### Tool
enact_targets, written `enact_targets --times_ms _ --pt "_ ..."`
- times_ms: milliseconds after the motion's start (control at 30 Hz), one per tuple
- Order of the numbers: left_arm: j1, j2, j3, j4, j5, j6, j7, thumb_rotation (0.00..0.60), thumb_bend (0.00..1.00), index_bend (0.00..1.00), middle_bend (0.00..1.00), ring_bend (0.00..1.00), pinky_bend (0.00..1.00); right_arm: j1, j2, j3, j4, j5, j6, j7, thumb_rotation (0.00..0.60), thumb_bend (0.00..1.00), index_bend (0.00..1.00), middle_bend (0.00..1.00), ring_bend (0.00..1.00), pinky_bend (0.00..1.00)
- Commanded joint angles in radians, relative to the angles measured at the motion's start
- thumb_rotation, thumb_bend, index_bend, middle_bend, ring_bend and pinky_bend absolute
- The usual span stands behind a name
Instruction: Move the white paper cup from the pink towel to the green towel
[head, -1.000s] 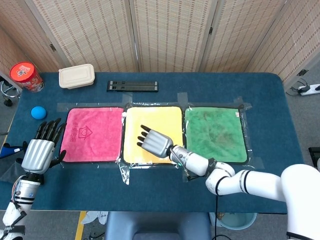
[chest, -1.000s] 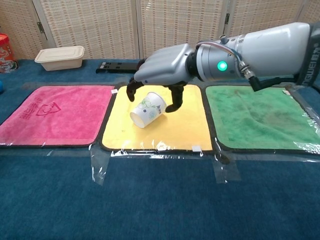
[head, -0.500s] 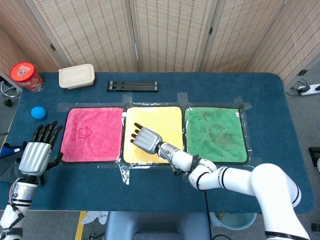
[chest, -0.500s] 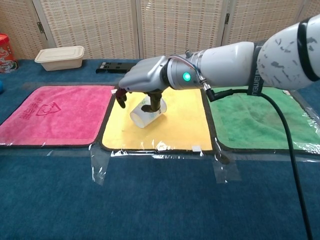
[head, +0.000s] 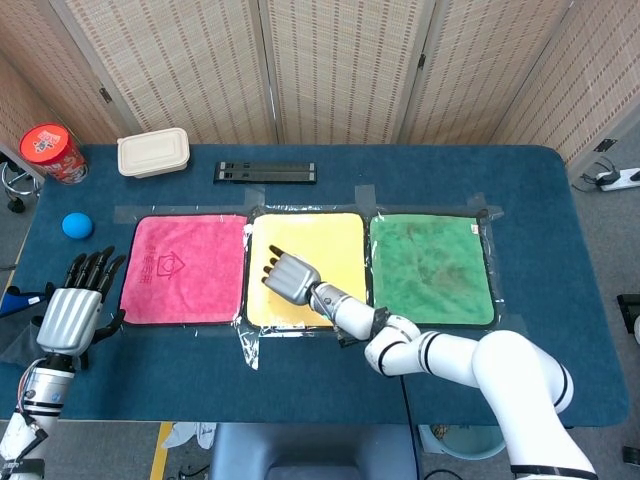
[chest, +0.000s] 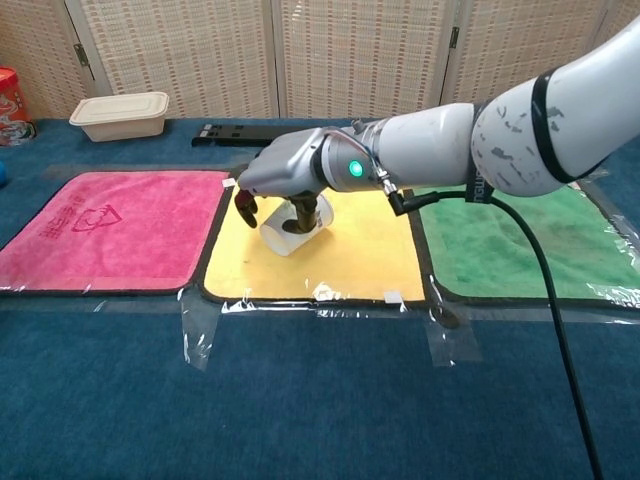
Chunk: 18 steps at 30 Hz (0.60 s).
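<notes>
No readable text; only a dark red emblem on the pink towel (head: 170, 265)

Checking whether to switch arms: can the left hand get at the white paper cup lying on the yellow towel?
Probably not easily. The left hand sits beyond the pink towel, while the right hand already covers the white paper cup on the yellow towel.

White paper cup (chest: 290, 226) tipped on side, on yellow towel (chest: 350, 255).
</notes>
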Motion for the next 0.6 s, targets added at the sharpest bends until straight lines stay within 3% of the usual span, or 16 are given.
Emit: enact_targets --times_ms 33,600 --pt "0.001 -0.001 -0.002 0.001 0.001 0.0 0.0 0.6 0.39 0.01 0.0 0.0 0.0 -0.004 0.008 -0.015 -0.008 0.003 0.007 -0.001 0.6 0.55 0.31 0.25 0.24 0.0" --pt "-0.002 -0.007 -0.014 -0.004 0.009 -0.013 0.004 0.6 0.39 0.01 0.0 0.0 0.0 -0.107 0.22 -0.123 -0.226 -0.023 0.107 0.0 0.6 0.55 0.31 0.26 0.24 0.0"
